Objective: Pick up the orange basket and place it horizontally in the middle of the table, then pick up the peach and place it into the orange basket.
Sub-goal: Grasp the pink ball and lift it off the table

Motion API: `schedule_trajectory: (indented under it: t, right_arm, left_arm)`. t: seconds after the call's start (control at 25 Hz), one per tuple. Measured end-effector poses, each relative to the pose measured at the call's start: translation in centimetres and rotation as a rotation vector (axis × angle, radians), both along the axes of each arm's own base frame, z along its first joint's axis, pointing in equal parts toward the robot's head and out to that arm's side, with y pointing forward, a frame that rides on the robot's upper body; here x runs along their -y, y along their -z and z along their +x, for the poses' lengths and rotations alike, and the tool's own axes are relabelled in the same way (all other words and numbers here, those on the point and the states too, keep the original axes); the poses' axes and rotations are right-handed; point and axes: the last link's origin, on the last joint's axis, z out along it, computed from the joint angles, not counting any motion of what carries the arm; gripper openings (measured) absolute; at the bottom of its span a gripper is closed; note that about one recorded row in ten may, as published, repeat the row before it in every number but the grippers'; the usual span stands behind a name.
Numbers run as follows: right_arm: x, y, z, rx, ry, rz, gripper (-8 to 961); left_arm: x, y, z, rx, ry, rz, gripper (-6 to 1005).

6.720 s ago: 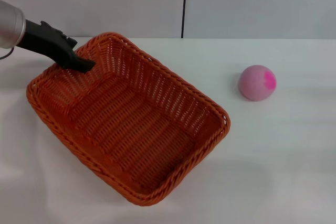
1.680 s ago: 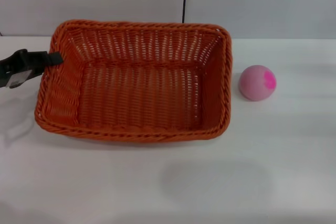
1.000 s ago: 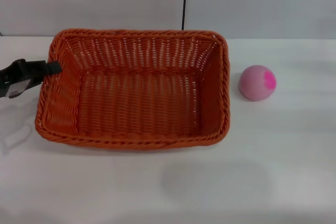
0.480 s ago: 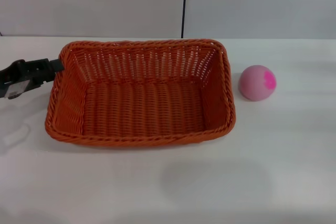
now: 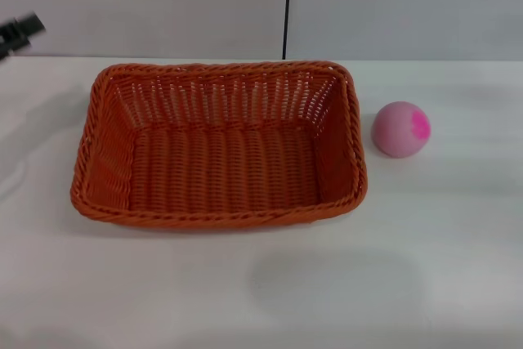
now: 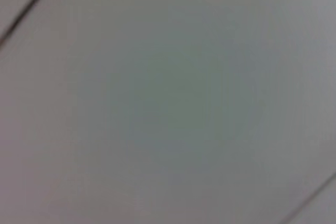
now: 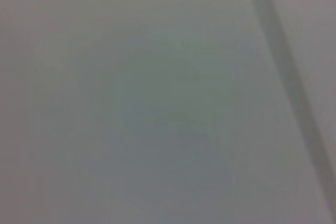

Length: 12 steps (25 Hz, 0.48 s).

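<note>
The table (image 5: 261,284) presents a bare white surface nearest the camera, with faint soft shadows in front of the orange basket (image 5: 221,145). The orange basket sits flat on the table, open side up, long axis running left to right, roughly central and slightly to the robot's left. Its braided rim forms a closed rectangle, and the slatted walls slope down to a woven floor holding nothing. The peach (image 5: 400,129) rests on the table just beside the basket's right short wall, apart from it, with a narrow strip of white surface between them; its magenta blotch faces up and away from the basket. Beyond the basket's far left corner, well apart from it and raised above table level, only a small dark piece of the left gripper (image 5: 20,32) shows at the frame edge; whether its fingers are spread or closed cannot be determined, and it touches nothing visible. Both wrist views show only a plain grey surface crossed by dark lines.
</note>
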Motion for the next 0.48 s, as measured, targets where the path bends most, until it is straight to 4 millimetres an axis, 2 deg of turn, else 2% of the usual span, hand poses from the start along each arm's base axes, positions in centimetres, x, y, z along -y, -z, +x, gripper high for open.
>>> schedule_trajectory:
  t: [0.16, 0.2, 0.24, 0.36, 0.4, 0.44, 0.48]
  right_arm:
    - [-0.6, -0.7, -1.2, 0.005, -0.062, -0.121, 620]
    - [-1.2, -1.5, -1.9, 0.004, -0.092, -0.246, 618]
    - [-1.2, -1.5, -1.9, 0.004, -0.092, -0.246, 617]
    - [-2.1, -2.8, -3.3, 0.013, -0.099, -0.457, 613]
    - [-2.8, -3.6, -4.2, 0.039, -0.079, -0.597, 612]
    - [-2.8, -3.6, -4.2, 0.039, -0.079, -0.597, 610]
    - [-3.4, -4.1, -5.4, 0.086, -0.050, -0.721, 609]
  left_arm:
    - [-0.2, 0.0, 0.6, -0.028, 0.094, 0.135, 578]
    - [-0.3, 0.4, 0.9, -0.031, 0.142, 0.192, 577]
    - [-0.3, 0.4, 0.9, -0.031, 0.142, 0.192, 576]
    - [-0.3, 1.3, 1.3, -0.057, 0.207, 0.253, 573]
    - [-0.4, 1.5, 1.4, -0.074, 0.227, 0.267, 572]
    - [-0.4, 1.9, 1.6, -0.083, 0.242, 0.280, 571]
    - [-0.4, 2.0, 1.6, -0.086, 0.249, 0.286, 570]
